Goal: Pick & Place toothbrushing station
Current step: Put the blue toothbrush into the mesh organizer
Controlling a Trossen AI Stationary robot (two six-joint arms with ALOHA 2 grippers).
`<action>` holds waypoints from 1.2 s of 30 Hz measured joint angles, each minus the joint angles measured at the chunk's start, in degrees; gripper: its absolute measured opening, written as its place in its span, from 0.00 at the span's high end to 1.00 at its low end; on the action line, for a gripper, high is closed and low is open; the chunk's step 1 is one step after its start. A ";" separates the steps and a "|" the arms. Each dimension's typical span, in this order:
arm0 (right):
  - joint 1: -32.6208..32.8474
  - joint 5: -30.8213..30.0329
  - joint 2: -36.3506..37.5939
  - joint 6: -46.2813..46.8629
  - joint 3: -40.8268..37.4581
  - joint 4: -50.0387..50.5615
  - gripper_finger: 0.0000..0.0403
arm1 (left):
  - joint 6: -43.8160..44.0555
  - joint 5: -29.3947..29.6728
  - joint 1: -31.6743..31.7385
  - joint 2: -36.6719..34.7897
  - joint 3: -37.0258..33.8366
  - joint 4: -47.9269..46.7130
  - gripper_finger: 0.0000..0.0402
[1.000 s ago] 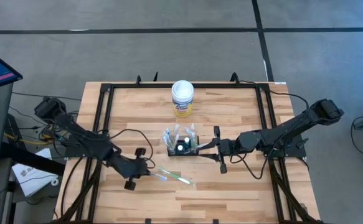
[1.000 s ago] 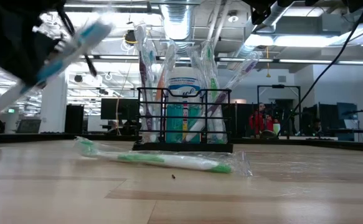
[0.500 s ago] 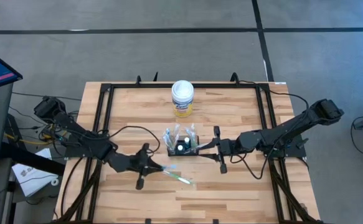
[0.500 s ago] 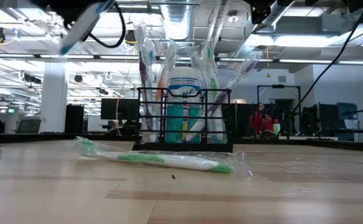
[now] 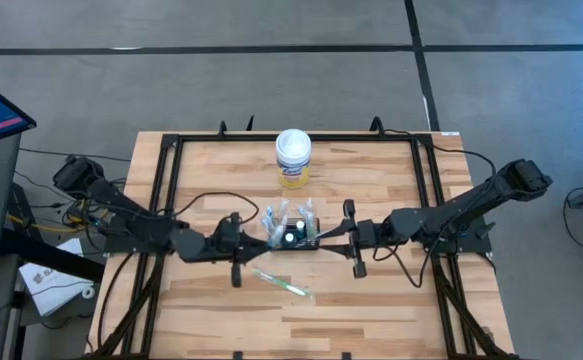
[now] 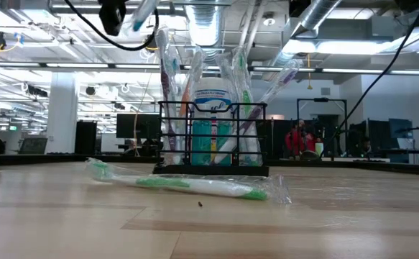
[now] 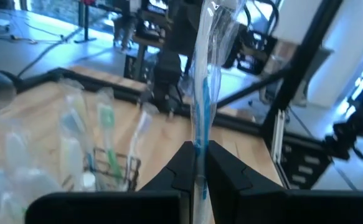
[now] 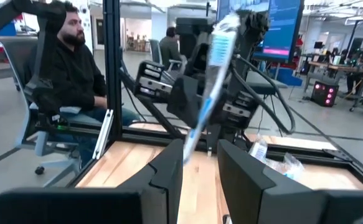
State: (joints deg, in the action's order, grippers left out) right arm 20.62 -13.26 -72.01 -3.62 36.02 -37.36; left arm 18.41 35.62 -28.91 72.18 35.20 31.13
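The toothbrushing station, a black wire caddy, stands mid-table with several wrapped toothbrushes upright in it. My left gripper hovers level just left of it, high above the table, shut on a wrapped blue toothbrush. A wrapped green toothbrush lies flat on the table near the caddy's front. My right gripper hangs level at the caddy's right side, its fingers apart with nothing seen between them. My left gripper pinches the blue toothbrush around its middle between its two fingers. The fingers come level from the table's left. The toothbrush stands roughly upright in the fingers, in its clear wrapper, clear of the table and of the caddy.
A white-lidded, yellow-labelled canister stands behind the caddy toward the far edge. A black frame rail runs around the table. People sit and stand in the room beyond. Bare wood lies near the front edge.
My left gripper has risen and gone toward the caddy, tipping from pointing down to level. The blue toothbrush has been carried up with it and has swung from slanting over the table to standing upright. The green toothbrush has stayed where it lay.
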 joint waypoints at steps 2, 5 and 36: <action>-0.03 0.04 0.00 -0.01 0.00 -0.96 0.77 | -0.07 0.00 0.80 0.00 0.00 1.58 0.97; -0.07 0.15 -0.50 -1.19 0.01 -2.99 0.77 | -0.11 0.00 1.69 0.00 0.05 3.39 0.97; -0.13 1.44 -0.48 -2.59 0.01 -7.48 0.77 | -9.10 -6.62 9.25 18.04 18.43 3.96 0.97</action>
State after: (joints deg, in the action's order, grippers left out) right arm 20.49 -11.81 -72.49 -6.22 36.03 -44.84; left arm 9.32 28.99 -19.66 90.22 53.63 35.09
